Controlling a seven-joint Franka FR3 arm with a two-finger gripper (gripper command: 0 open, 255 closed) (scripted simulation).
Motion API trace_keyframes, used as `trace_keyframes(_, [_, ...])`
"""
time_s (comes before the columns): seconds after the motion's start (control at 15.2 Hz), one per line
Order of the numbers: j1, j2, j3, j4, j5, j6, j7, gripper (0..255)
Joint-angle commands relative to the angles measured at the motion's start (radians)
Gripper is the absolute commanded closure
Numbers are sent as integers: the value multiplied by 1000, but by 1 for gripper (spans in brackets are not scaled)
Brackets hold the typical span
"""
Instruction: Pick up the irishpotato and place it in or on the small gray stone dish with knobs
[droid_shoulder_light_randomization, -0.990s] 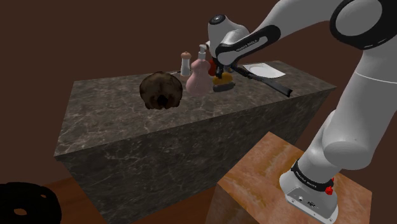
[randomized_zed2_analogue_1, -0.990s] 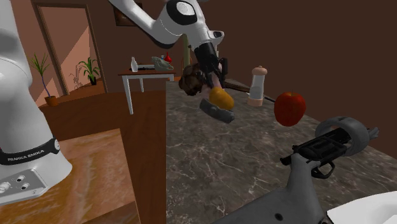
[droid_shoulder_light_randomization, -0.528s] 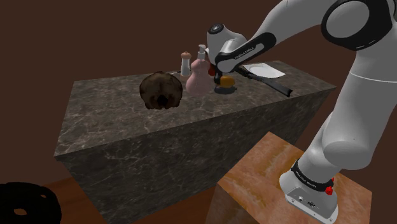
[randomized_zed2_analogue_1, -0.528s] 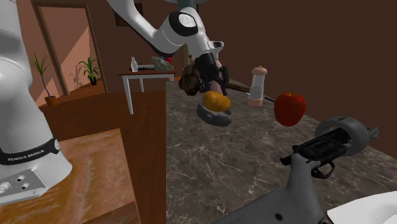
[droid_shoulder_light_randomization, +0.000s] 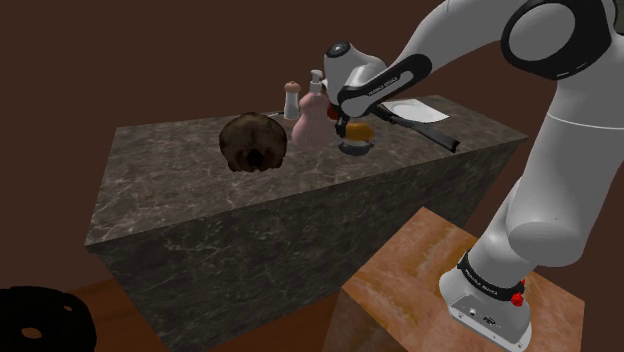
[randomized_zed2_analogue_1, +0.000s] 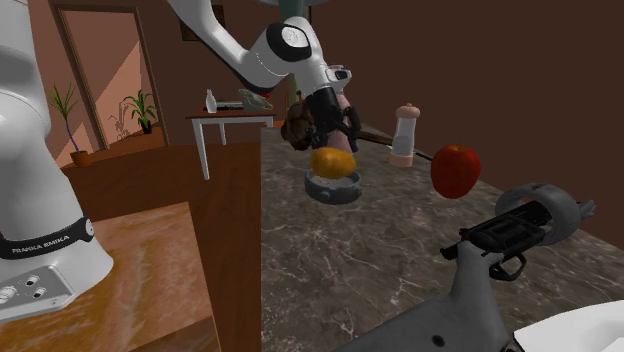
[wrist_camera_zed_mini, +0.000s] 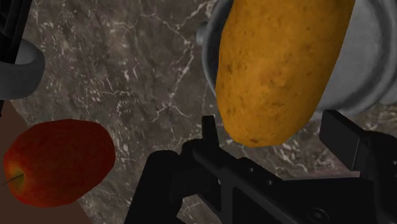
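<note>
An orange-brown potato (randomized_zed2_analogue_1: 332, 161) rests on top of a small grey dish with knobs (randomized_zed2_analogue_1: 333, 189) on the dark marble counter (randomized_zed2_analogue_1: 340, 250). My black gripper (randomized_zed2_analogue_1: 336, 138) hangs just above it. In the wrist view the potato (wrist_camera_zed_mini: 280, 63) lies between my fingers (wrist_camera_zed_mini: 342, 133), which stand apart on both sides without touching it, and the grey dish (wrist_camera_zed_mini: 366, 70) shows behind it. From the shoulder view the potato (droid_shoulder_light_randomization: 358, 130) sits over the dish (droid_shoulder_light_randomization: 356, 147) under my gripper (droid_shoulder_light_randomization: 349, 121).
A red apple (randomized_zed2_analogue_1: 455, 170) lies near the dish, also in the wrist view as the apple (wrist_camera_zed_mini: 57, 162). A pepper mill (randomized_zed2_analogue_1: 404, 135), a pink bottle (droid_shoulder_light_randomization: 311, 120), a brown round object (droid_shoulder_light_randomization: 252, 143) and a dark gun-like tool (randomized_zed2_analogue_1: 515, 232) share the counter. A wooden table (droid_shoulder_light_randomization: 420, 270) stands beside it.
My fingers have parted and let go of the potato. It has sunk a little onto the dish, which was tipped up and now lies flat.
</note>
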Motion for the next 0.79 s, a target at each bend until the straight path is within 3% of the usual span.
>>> trace_keyframes(0.0, [0, 9, 1, 0, 2, -1, 0, 0])
trace_keyframes(0.26, [-1, 1, -1, -6, 0, -1, -3, 0])
trace_keyframes(0.53, [30, -76, 23, 12, 22, -109, -14, 0])
trace_keyframes(0.73, [30, -77, 23, 12, 22, -109, -14, 0])
